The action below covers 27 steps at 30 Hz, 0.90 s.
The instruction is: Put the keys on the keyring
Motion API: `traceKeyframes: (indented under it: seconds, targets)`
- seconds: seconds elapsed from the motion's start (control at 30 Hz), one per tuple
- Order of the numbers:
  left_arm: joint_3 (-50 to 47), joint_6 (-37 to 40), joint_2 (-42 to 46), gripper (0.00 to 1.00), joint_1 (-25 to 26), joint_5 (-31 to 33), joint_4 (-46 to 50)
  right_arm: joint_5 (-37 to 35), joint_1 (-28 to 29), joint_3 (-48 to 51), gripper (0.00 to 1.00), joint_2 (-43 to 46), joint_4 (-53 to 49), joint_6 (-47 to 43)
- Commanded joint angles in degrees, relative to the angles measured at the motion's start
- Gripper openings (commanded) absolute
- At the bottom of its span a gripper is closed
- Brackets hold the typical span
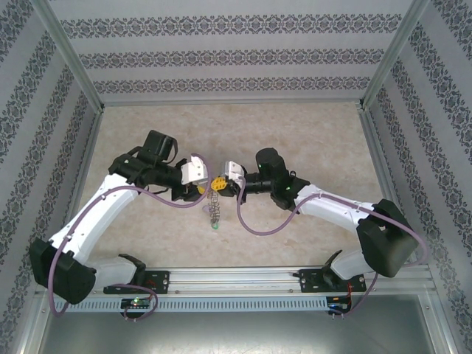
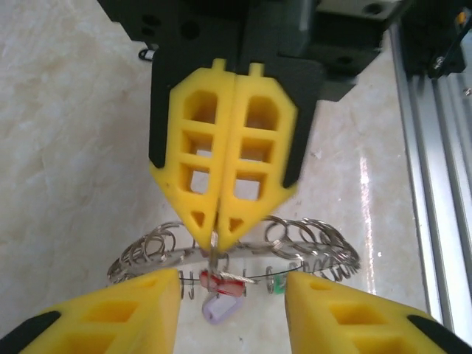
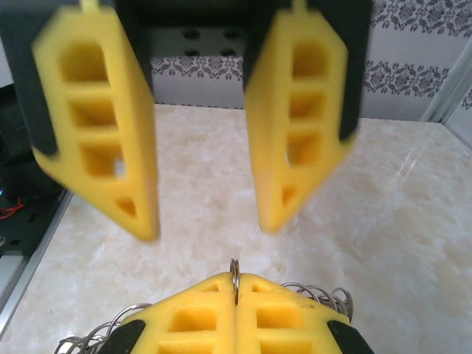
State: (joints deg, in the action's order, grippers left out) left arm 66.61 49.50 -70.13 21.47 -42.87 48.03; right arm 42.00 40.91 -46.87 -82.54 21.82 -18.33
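Near the middle of the table (image 1: 295, 133), the left gripper (image 3: 209, 221) had its yellow fingers spread wide apart, with nothing between them. Just in front of it was the keyring (image 2: 310, 243), with little wire loops all round its rim. A small red key (image 2: 220, 284) hung just under the ring. The right gripper (image 2: 219, 240) had its fingers pressed tight together, pinching one wire loop of the keyring. I could not tell if the ring touched the table.

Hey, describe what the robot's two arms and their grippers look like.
The left arm and right arm have white shells with black joints, and each is trailed by a purple cable. The left gripper and right gripper have yellow wedge-shaped fingers with lattice cut-outs, on black mounts.
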Motion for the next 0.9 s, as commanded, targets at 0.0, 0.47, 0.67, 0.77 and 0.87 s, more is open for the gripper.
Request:
traceKeyframes:
  seconds: [0.0, 0.47, 0.67, 0.77, 0.87]
  targets:
    - [-1.56, -1.96, 1.38, 0.42, -3.01, -8.13, -2.39, 4.33, -1.66, 2.02, 0.0, 2.12, 13.17, 6.88]
    - [-4.34, -9.23, -0.57, 0.4, -5.37, -17.42, -11.31, 4.94, -2.55, 5.39, 0.0, 0.72, 29.28, 16.72]
    - [-5.55, -11.12, 0.67, 0.41, -6.96, -16.83, -15.0, 5.08, -2.7, 5.83, 0.0, 0.98, 30.03, 17.28]
    - [-6.54, -12.64, 1.37, 0.4, -6.98, -17.11, -17.24, 5.11, -2.69, 6.11, 0.0, 1.28, 30.03, 17.33]
    - [-6.8, -13.29, 1.2, 0.37, -6.93, -17.81, -17.97, 5.0, -2.72, 6.09, 0.0, 1.36, 29.86, 17.38]
